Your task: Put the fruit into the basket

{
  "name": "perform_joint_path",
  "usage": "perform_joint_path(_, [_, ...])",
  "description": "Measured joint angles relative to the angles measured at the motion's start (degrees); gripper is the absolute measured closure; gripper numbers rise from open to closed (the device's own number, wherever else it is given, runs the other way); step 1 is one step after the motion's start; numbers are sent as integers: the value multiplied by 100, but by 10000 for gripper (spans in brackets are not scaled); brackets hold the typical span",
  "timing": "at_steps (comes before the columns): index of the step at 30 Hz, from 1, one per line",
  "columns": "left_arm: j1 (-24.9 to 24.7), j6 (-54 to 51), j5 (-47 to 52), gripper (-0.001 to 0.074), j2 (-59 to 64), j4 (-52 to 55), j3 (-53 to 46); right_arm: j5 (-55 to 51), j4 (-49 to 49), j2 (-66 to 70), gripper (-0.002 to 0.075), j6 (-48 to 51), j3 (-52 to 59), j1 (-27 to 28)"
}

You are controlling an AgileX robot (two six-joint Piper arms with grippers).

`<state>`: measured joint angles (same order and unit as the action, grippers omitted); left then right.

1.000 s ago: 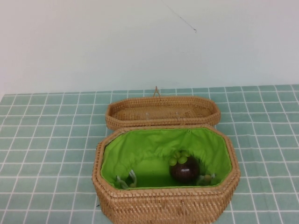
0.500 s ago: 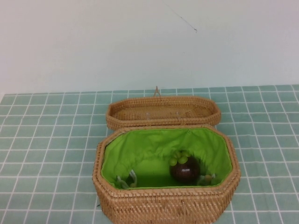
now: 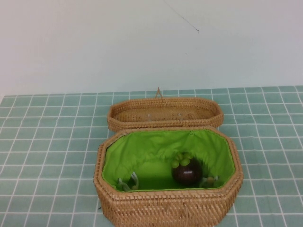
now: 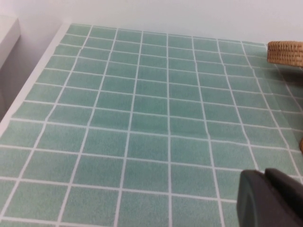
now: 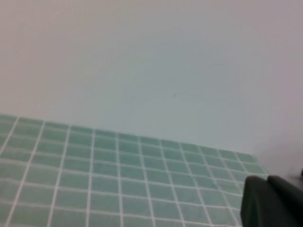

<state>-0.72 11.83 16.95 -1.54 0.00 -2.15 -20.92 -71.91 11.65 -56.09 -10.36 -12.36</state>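
Fruit sits inside basket, right of its centre. Left tool and right tool well clear of basket, over tabletop; spread cannot be told.

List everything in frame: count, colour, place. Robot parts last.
basket: 1, tan woven with green lining, open, near centre of the table.
lid: 1, tan woven, lying open just behind the basket.
fruit: 1, dark maroon with light green leaves, inside the basket, right of its centre.
tablecloth: 1, teal with white grid, covering the table.
wall: white, behind the table.
left claw: black tip showing only in the left wrist view, above bare cloth.
right claw: black tip showing only in the right wrist view.
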Motion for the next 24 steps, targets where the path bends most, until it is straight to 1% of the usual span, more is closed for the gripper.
perform_joint_path(3, [0,0,0,735,0,0,0,181,1254,-197,728,1634,-11,0])
perform_joint_path(5, [0,0,0,735,0,0,0,282,2575,-339,728,3312,-19,0])
perform_joint_path(6, [0,0,0,735,0,0,0,282,3224,-371,728,3982,-19,0])
perform_joint_path(8, [0,0,0,735,0,0,0,202,4740,-368,728,5568,-19,64])
perform_joint_path(10, [0,0,0,735,0,0,0,348,5726,-368,728,6423,72,274])
perform_joint_path(12, [0,0,0,735,0,0,0,816,6197,-368,728,6685,253,617])
perform_joint_path(14, [0,0,0,735,0,0,0,1323,6233,-424,728,6708,354,990])
perform_joint_path(17, [0,0,0,735,0,0,0,1395,6249,-626,728,6577,419,1399])
perform_joint_path(19, [0,0,0,735,0,0,0,1395,6511,-680,728,6593,514,1526])
perform_joint_path(22, [0,0,0,735,0,0,0,1355,7110,-702,728,6908,710,1617])
perform_joint_path(24, [0,0,0,735,0,0,0,1308,7191,-826,728,6933,795,1748])
